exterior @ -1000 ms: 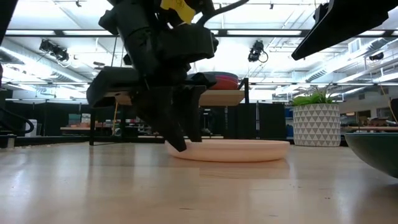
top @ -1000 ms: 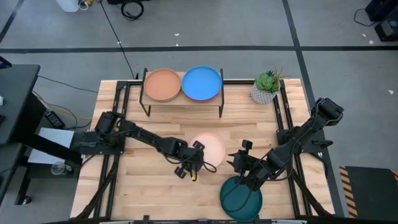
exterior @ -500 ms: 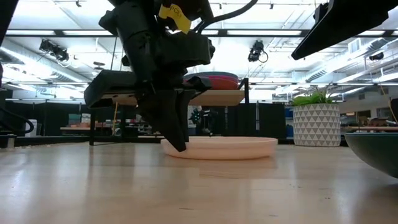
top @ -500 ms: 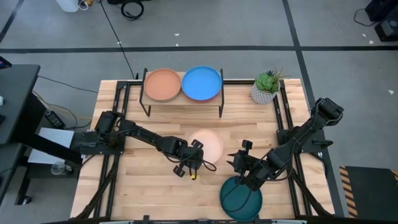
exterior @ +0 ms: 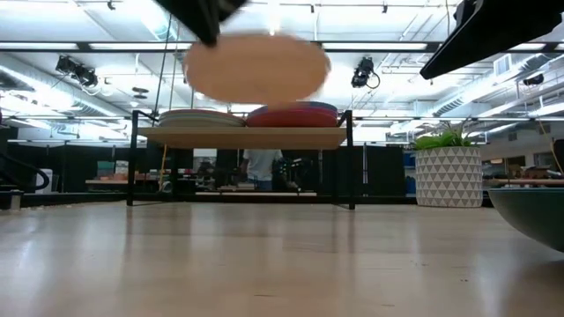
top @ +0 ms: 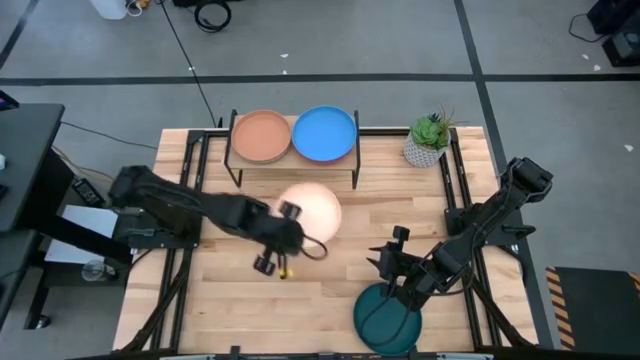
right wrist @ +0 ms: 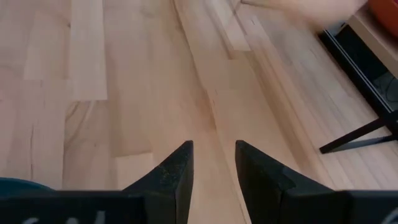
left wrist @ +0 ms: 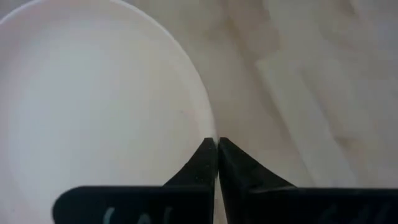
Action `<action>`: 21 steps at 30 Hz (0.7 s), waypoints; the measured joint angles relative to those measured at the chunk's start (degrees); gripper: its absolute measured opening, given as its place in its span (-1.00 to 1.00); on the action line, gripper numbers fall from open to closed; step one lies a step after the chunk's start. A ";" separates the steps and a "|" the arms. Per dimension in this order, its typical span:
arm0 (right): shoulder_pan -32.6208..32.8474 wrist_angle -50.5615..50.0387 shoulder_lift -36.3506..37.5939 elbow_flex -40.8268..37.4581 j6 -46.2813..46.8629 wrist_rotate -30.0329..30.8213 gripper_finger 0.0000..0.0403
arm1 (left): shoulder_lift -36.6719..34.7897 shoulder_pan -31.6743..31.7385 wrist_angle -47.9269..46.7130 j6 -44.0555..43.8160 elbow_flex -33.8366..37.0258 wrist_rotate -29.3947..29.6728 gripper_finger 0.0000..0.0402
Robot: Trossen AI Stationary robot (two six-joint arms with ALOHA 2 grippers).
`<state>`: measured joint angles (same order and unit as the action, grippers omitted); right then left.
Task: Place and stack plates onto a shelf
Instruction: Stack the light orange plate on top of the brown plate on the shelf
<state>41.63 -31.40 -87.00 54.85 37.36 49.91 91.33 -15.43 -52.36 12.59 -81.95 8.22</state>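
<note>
My left gripper (top: 290,228) is shut on the peach plate (top: 310,210), which is in the air in front of the shelf (top: 293,160); the low view shows the plate (exterior: 257,68) above the shelf top (exterior: 242,136). An orange plate (top: 261,136) and a blue plate (top: 324,133) rest on the shelf. The dark teal plate (top: 388,318) lies on the table by the near edge. My right gripper (top: 383,268) is open and empty, just beyond the teal plate's far rim. My left gripper pinches the peach plate's rim (left wrist: 211,135) between its two fingers (left wrist: 204,163), at the plate's near-left side. The fingers come steeply down from the table's left and near side. The plate is lifted clear of the table, higher than the shelf top.
A potted plant (top: 428,140) stands at the far right, beside the shelf. Bare wooden tabletop (top: 230,300) lies between the shelf and the near edge. The right wrist view shows a black shelf leg (right wrist: 367,130). A person (exterior: 260,167) stands in the room behind the table.
My left gripper has first slid the peach plate a little toward the table's left, then lifted it off the table and carried it up and toward the far edge, nearer the shelf. It stays shut on the rim.
</note>
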 joint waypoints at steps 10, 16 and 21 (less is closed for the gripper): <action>0.04 0.06 -0.02 0.00 -0.02 0.00 -0.39 | -12.68 18.21 -6.71 0.35 1.62 8.59 -0.95; 0.04 0.07 -0.02 0.00 -0.27 0.00 -0.39 | -12.14 34.16 -6.97 7.33 1.90 1.82 -0.95; 0.04 0.12 -0.02 0.00 -0.31 -0.02 -0.39 | -9.64 44.30 -6.14 10.34 1.94 -6.23 -0.95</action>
<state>41.67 -31.28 -87.02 54.85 37.06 49.89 81.69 28.86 -58.50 22.93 -80.01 1.99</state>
